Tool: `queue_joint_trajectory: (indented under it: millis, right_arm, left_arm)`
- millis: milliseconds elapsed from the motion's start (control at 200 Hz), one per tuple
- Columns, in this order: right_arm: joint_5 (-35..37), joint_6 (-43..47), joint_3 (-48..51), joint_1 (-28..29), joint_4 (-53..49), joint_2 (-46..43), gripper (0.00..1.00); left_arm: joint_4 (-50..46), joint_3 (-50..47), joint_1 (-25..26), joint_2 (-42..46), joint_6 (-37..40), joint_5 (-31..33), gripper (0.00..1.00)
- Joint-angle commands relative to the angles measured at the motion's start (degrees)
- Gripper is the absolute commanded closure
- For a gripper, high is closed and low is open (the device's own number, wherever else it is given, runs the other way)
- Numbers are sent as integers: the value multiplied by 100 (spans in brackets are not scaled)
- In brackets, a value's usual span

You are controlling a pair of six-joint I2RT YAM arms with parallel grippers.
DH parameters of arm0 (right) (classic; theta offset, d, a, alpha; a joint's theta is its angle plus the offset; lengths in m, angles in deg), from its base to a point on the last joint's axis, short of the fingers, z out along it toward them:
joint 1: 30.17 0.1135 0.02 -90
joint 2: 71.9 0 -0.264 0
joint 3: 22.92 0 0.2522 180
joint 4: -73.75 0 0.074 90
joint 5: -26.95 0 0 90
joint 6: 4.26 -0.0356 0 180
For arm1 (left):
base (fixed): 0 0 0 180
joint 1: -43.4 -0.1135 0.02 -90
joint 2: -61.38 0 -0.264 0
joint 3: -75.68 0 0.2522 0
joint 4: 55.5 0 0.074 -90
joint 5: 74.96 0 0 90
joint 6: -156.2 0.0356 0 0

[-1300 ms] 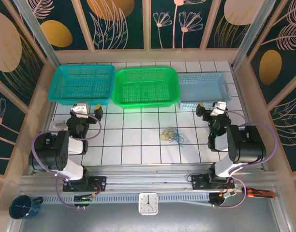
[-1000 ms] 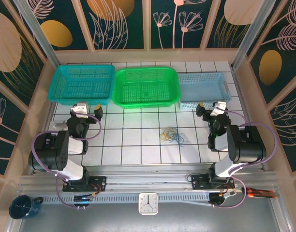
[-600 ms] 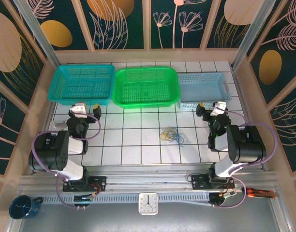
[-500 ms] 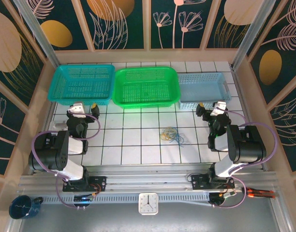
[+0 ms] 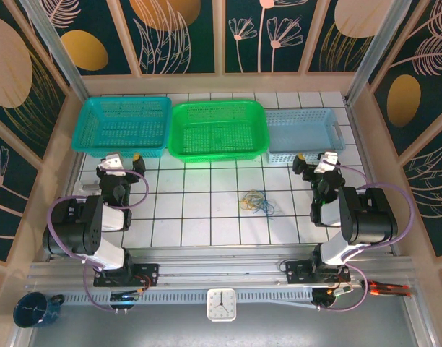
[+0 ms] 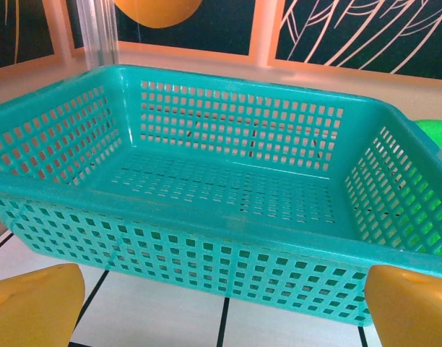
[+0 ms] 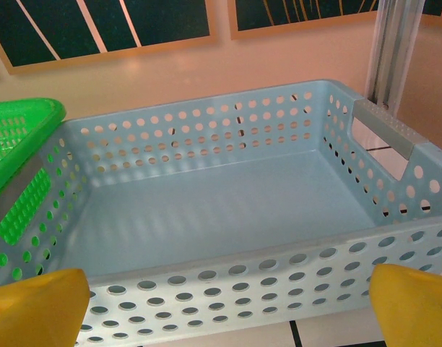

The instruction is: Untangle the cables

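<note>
Cables (image 5: 256, 203) sit in one knot mid-frame on the worktop (image 5: 199, 224), well apart from both arms. Suggest one arm pins the knot's edge while the other draws out a single loose end, slow and low. Both arms are folded near their bases. Left fingers (image 6: 33, 303) are spread wide, empty, facing the teal basket (image 6: 206, 242). Right fingers (image 7: 37, 303) are likewise, facing the pale blue basket (image 7: 279, 264).

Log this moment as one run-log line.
left gripper: open, before teal basket | right gripper: open, before pale blue basket | cables: tangled heap, untouched
</note>
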Motion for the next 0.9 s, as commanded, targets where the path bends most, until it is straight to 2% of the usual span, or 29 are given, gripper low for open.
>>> queue_joint_trajectory:
  millis: [0,140,235,360,485,565,605,681,896]
  right_arm:
    - [-33,-59,-25,-19,177,16,1]
    - [197,-15,104,66,-175,-710,1]
    - [468,-104,-30,94,-1016,-1414,1]
    - [912,-764,-310,87,-2172,-2236,1]
    - [1753,-2031,-943,37,-3942,-2717,1]
    - [2631,-3500,-1589,-85,-5749,-2833,1]
    - [2534,-3754,-1742,-226,-6143,-2872,1]
    - [1873,-3784,-1829,-431,-6285,-3013,1]
    - [673,-3310,-2163,-110,-6967,-3125,1]
  left_arm:
    - [245,7,24,16,-68,47,1]
    - [-23,-21,26,352,-96,212,1]
    - [-324,-14,23,672,-177,441,1]
    - [-957,170,19,1075,-209,556,1]
    - [-1436,324,24,1567,-330,613,1]
    - [-1752,457,19,1919,-553,586,1]
    - [-1908,558,24,2079,-680,550,1]
    - [-2306,794,22,2294,-882,341,1]
    - [-3760,1654,24,2654,-1617,-600,1]
